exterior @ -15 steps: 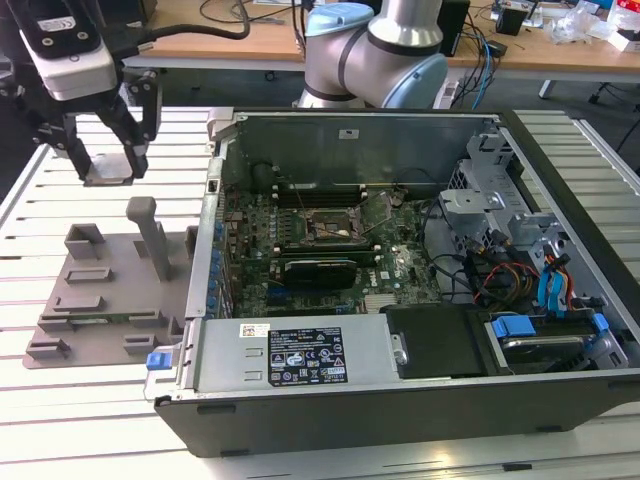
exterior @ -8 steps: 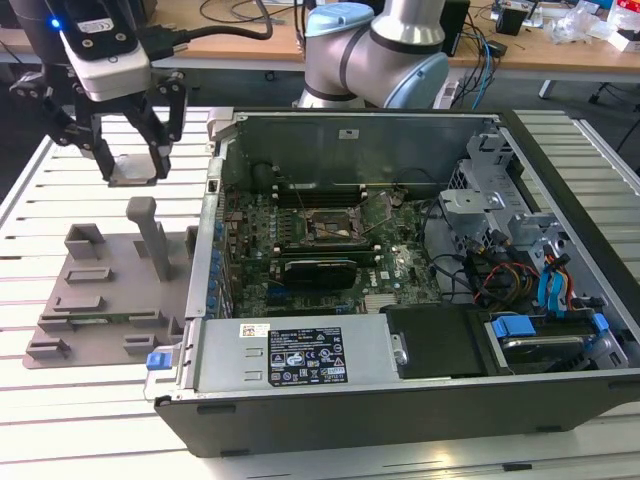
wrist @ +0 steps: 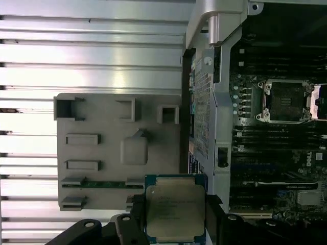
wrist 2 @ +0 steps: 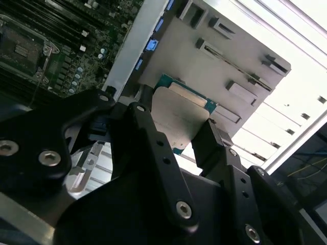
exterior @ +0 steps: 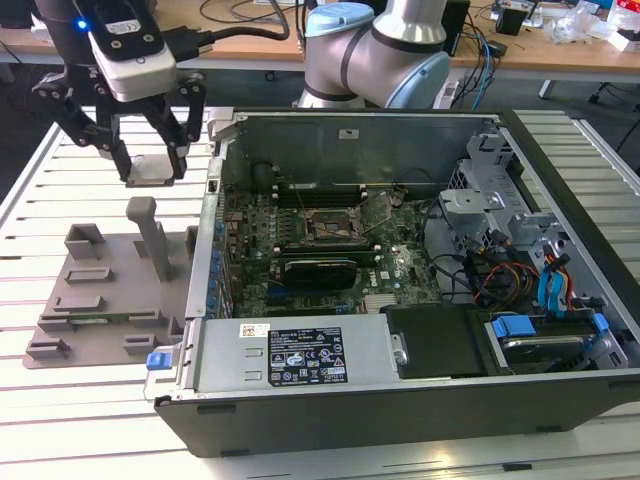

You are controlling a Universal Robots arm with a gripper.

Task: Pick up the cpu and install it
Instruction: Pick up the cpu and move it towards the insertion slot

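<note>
1. The cpu (exterior: pixel 152 170) is held by the two black fingers (exterior: pixel 178 150), which are closed on two of its opposite edges, with its silver top facing up
2. The cpu is up in the air and level, and nothing but the fingers is touched by it. It hangs over the slatted table (exterior: pixel 40 190), near the table's edge at the exterior view's left. It is above or just beside the grey tray (exterior: pixel 110 290); which of the two cannot be told for sure
3. The tray lies on the table, right against the side wall of the open computer case (exterior: pixel 350 140)
4. The pick-up part of the task looks done, and the carrying part is judged to be in hand. The install part is not yet done: the socket (exterior: pixel 328 225) on the green board inside the case is seen open and bare, well apart from the cpu
5. It is judged that enough height is needed for the case wall to be cleared, since that wall stands between the cpu and the socket
6. It is also judged that the cpu has to be held flat, turned square to the socket frame and set down very softly, because a tilted or crooked chip could be jammed or the socket could be hurt
</note>
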